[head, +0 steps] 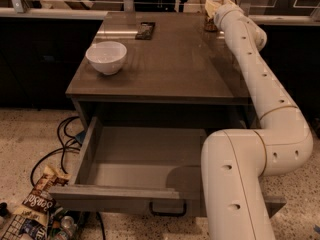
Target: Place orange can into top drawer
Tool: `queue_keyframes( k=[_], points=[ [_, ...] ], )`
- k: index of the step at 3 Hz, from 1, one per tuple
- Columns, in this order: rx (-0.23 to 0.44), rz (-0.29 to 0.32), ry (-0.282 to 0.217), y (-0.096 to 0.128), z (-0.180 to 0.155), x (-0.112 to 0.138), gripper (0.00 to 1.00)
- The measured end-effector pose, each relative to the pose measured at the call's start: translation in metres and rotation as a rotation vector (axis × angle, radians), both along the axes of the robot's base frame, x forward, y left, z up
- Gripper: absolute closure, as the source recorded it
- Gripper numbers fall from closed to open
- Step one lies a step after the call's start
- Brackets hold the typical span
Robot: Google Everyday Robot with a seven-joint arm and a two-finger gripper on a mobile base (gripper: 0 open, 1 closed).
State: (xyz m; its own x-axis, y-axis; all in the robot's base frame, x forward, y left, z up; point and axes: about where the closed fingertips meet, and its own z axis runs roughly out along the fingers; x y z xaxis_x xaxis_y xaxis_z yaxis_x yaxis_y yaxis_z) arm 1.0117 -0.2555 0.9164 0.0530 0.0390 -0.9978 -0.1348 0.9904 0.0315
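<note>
The orange can stands upright at the far right corner of the table top; only its brownish lower body shows. My gripper is right at it, at the end of the white arm, and hides the can's top. The top drawer is pulled wide open below the table; its grey-brown inside is empty and its dark pull handle faces me at the front centre. My arm's big near joint covers the drawer's right part.
A white bowl sits at the table's left. A small dark flat object lies at the far centre. Black cables and snack bags lie on the floor left of the drawer.
</note>
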Motion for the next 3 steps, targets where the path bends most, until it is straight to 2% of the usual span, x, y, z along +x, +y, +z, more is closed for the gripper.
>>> queue_keyframes(
  k=[1,2,3],
  points=[
    [0.0,0.001,0.001,0.001,-0.001,0.0,1.0],
    [0.002,0.004,0.0,0.002,0.0,0.0,1.0],
    [0.019,0.033,-0.015,0.012,0.005,0.001,1.0]
  ],
)
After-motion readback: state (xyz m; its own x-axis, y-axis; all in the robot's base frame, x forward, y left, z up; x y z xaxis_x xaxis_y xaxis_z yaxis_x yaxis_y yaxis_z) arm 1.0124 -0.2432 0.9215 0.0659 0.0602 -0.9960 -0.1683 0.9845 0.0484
